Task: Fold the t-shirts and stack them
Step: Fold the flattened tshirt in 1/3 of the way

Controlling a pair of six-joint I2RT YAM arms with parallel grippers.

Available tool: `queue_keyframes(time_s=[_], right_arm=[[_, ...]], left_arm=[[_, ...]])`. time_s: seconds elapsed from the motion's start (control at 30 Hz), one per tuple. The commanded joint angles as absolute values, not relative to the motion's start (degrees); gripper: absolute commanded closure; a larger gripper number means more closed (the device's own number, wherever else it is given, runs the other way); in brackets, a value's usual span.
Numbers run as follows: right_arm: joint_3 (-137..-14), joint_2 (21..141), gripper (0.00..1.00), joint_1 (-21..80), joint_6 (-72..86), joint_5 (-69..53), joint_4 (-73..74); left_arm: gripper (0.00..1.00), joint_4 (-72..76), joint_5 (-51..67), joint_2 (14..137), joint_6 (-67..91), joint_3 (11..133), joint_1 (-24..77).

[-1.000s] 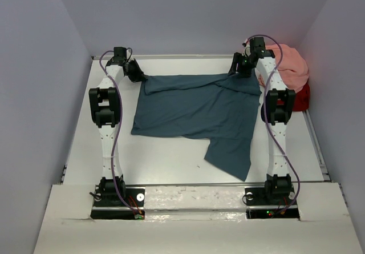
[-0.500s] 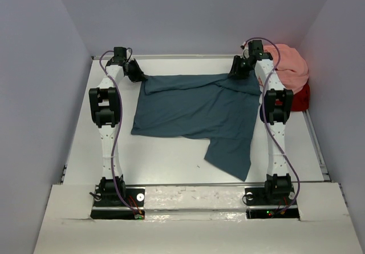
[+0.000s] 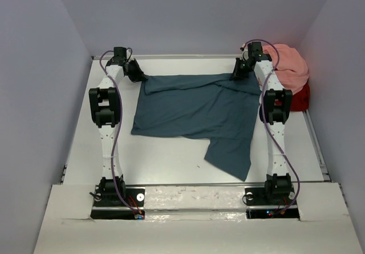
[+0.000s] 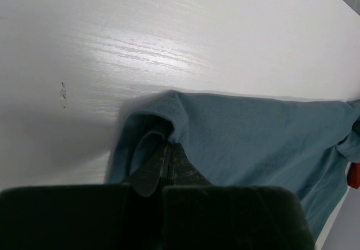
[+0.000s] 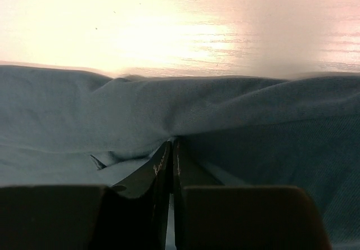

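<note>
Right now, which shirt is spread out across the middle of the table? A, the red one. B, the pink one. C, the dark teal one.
C: the dark teal shirt lies spread over the middle of the table, while the pink shirt and the red shirt sit bunched together at the far right corner.

We read this as a robotics lab test cell. A bare white surface is boxed in by plain pale-violet walls. The left arm and right arm are bolted at its near edge, with purple cables looped along them.
</note>
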State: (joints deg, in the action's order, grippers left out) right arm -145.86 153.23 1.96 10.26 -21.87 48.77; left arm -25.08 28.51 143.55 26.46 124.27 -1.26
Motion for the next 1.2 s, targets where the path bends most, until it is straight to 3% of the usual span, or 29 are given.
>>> queue_keyframes(time_s=[0.0, 0.4, 1.17], right_arm=[[-146.34, 152.05, 0.99, 1.93, 9.84, -22.32, 46.76], [-144.15, 147.31, 1.0, 1.93, 12.48, -27.86, 49.22], [-129.04, 136.5, 1.0, 3.6, 13.36, -35.33, 58.62]], left_arm=[[1.0, -24.35, 31.02, 142.21, 26.63, 124.01, -1.76], [1.0, -23.91, 30.32, 143.35, 27.25, 126.12, -2.02], [1.0, -22.5, 30.41, 143.53, 28.13, 126.21, -2.02]])
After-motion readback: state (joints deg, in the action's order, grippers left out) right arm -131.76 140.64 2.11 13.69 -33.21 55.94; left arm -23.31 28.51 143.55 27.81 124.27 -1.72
